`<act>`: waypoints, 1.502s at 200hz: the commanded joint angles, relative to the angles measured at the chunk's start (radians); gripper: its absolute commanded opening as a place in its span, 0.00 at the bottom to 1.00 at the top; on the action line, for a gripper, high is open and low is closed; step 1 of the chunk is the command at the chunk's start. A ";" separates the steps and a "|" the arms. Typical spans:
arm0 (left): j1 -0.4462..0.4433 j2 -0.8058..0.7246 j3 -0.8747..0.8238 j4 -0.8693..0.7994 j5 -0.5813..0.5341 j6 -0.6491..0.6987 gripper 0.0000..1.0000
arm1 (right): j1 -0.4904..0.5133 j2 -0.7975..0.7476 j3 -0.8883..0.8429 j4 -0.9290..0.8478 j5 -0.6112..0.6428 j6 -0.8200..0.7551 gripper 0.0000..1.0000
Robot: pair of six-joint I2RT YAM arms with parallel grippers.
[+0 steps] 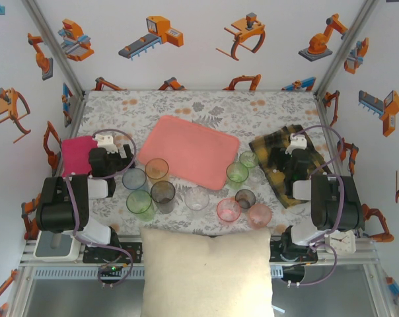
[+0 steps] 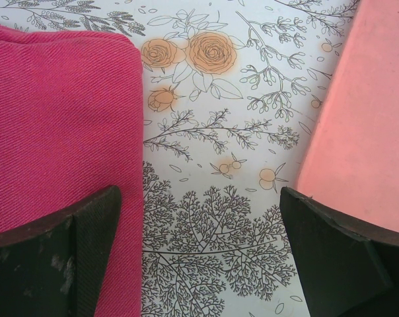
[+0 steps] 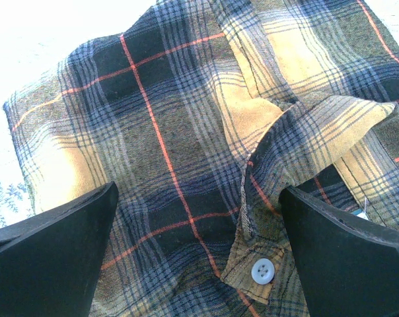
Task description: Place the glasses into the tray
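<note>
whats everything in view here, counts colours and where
glasses: ten; green, pink, grey, amber, bluish, clear; on the table along the tray's near side
tray: one; salmon pink; mid-table
magenta cloth: one; left of the tray
plaid cloth: one; yellow-black; right side, under the right tool
cushion: one; cream; near edge, between the arm bases
table: one; floral white cover
left tool: black; open, between magenta cloth and tray
right tool: black; open
</note>
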 commanded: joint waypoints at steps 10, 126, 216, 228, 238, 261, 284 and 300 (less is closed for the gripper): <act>-0.002 -0.002 0.024 -0.012 -0.007 0.016 0.97 | -0.002 0.007 0.030 0.007 0.023 0.006 0.99; -0.011 -0.085 0.131 -0.265 -0.070 0.003 0.97 | -0.002 -0.125 0.047 -0.126 0.042 0.011 0.99; -0.011 -0.195 0.454 -0.757 -0.105 -0.018 0.97 | -0.002 -0.232 0.166 -0.401 0.176 0.024 0.99; -0.011 -0.194 0.520 -0.846 -0.111 -0.012 0.97 | -0.002 -0.257 0.182 -0.433 0.187 0.015 0.99; -0.011 -0.194 0.569 -0.919 -0.109 -0.004 0.97 | -0.002 -0.277 0.201 -0.468 0.184 0.009 0.99; -0.011 -0.202 0.668 -1.072 -0.083 0.010 0.97 | -0.001 -0.320 0.246 -0.571 0.178 0.020 0.99; -0.012 -0.216 0.750 -1.230 -0.029 0.047 0.97 | -0.002 -0.378 0.290 -0.701 0.187 0.066 0.99; -0.012 -0.220 0.819 -1.363 0.024 0.079 0.97 | -0.002 -0.410 0.363 -0.867 0.183 0.122 0.99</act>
